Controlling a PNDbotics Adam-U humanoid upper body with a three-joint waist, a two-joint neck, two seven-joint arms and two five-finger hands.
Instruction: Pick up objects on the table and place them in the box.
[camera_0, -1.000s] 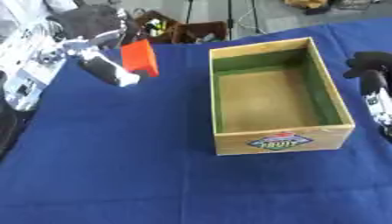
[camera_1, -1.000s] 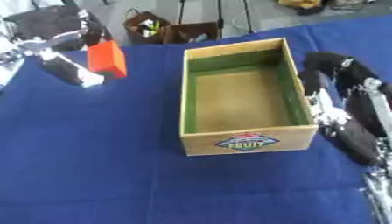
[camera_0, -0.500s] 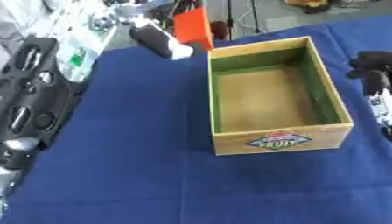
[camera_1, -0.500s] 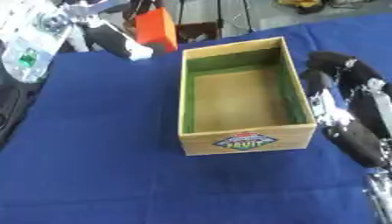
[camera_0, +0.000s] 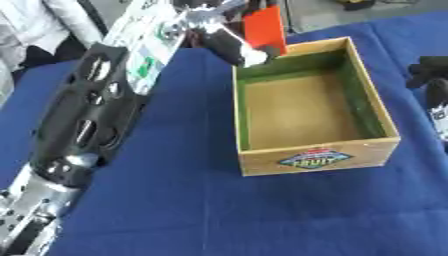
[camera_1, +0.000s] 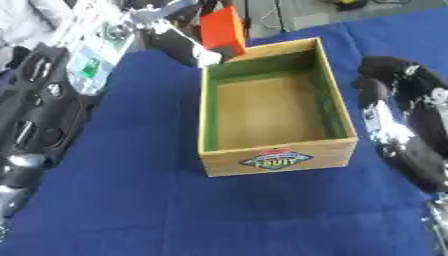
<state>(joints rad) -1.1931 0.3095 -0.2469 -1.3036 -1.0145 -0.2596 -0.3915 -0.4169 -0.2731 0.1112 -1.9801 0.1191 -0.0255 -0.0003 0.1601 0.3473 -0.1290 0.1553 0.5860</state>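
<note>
Orange block (camera_0: 264, 27) held up in our left robot hand (camera_0: 229, 37), fingers curled round it, just above the far left corner of the wooden box (camera_0: 308, 161). We judge the carry nearly finished; release not yet made. Box interior shows bare, nothing in it as far as we see. Blue-clothed surface (camera_0: 175, 200) near the box carries no other loose objects in view, so this block may be the only one left, though the far side is partly hidden. Right robot hand (camera_1: 398, 107) sits idle just right of the box, fingers relaxed, holding nothing.
</note>
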